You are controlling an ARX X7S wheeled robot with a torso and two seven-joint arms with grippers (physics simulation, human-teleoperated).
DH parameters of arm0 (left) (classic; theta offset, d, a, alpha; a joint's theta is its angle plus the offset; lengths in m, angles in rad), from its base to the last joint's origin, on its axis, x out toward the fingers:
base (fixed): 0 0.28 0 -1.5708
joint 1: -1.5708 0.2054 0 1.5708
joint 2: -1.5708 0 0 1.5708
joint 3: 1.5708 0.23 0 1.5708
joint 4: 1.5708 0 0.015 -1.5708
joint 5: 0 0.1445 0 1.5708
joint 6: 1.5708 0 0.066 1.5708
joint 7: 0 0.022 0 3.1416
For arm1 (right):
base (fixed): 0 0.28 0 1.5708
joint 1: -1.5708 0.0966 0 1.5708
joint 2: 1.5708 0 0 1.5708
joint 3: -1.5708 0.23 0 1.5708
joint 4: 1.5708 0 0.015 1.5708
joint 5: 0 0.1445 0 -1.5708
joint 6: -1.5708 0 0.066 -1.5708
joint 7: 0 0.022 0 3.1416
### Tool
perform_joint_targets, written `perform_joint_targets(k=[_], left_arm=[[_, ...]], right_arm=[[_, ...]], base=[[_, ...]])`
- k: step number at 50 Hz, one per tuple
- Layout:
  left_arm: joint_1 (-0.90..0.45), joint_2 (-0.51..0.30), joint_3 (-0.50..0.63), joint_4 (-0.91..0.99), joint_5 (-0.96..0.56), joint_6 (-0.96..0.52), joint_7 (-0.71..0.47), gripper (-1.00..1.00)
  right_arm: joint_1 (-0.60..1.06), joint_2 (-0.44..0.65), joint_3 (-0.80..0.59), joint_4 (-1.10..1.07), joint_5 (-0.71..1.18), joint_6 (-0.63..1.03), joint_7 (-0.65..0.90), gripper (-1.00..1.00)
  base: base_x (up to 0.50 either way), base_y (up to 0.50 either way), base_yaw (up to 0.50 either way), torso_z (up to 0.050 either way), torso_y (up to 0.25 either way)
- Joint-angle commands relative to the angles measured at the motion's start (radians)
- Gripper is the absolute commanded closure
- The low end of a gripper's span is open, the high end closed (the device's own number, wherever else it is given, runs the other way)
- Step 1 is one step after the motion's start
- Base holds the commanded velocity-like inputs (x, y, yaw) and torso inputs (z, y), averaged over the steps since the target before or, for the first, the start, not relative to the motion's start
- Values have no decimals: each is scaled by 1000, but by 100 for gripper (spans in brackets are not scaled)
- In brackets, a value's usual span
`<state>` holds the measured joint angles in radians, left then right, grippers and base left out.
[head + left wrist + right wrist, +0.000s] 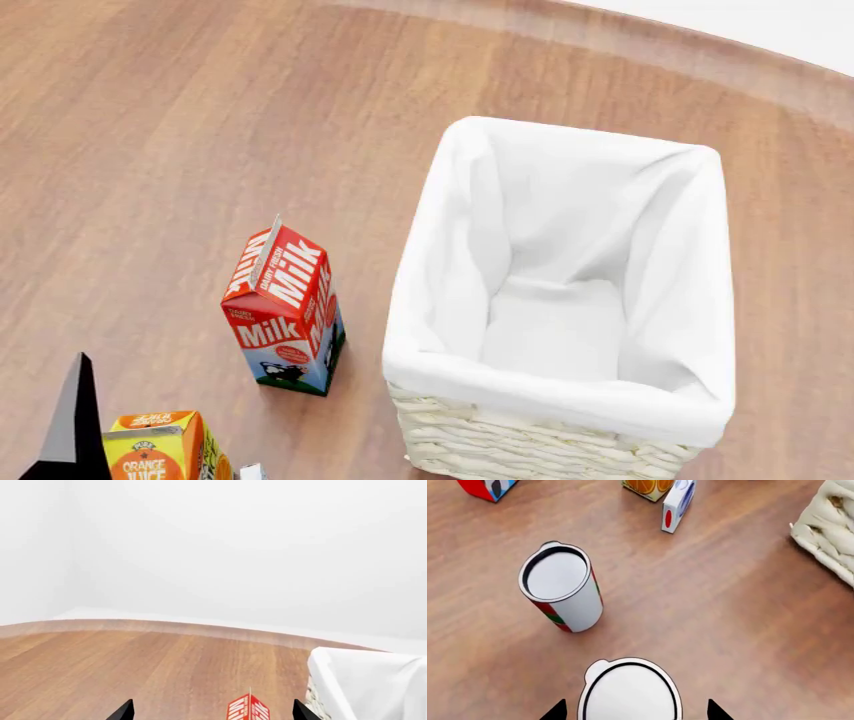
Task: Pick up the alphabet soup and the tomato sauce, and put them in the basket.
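Note:
In the right wrist view the tomato sauce (564,587) stands upright on the wooden table, with a red and green label and a silver-white top. A second can (630,692) with a silver-white top stands right under my right gripper (634,712), between its open fingers; its label is hidden, so I cannot tell if it is the alphabet soup. The fingers do not touch it. The basket (534,445), cream wicker with a white liner, is empty. My left gripper (212,712) is open and empty, and one of its black fingers (74,420) shows in the head view.
A red milk carton (287,310) stands left of the basket and also shows beyond my left gripper (248,709). An orange juice carton (160,455) stands near the left finger. A small white box (677,502) and a basket corner (827,525) lie beyond the cans.

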<state>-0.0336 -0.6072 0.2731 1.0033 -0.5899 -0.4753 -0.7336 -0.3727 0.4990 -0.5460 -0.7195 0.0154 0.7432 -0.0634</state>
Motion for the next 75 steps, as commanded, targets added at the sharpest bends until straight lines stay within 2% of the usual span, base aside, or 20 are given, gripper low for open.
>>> perform_joint_targets(k=[1,26,27,45,75], left_arm=[[-4,17,-17,-31,7,64,38,-100],[-10,4,-10,-27,-1,69,25,-100],[-11,4,-10,-29,-2,70,25,-100],[-14,-2,-3,-32,-5,76,19,-100],[-23,-16,13,-29,-12,79,9,-100]], right_arm=[[8,-39,31,48,14,-50,-29,-100],[23,-53,26,106,24,-77,-21,-100],[24,-53,26,106,24,-76,-20,100],[6,-41,30,70,26,-84,-6,100],[-207,39,218,-291,50,-83,129,100]], base=[[0,0,0,0,0],[0,0,0,0,0],[0,0,0,0,0],[0,0,0,0,0],[0,0,0,0,0]])
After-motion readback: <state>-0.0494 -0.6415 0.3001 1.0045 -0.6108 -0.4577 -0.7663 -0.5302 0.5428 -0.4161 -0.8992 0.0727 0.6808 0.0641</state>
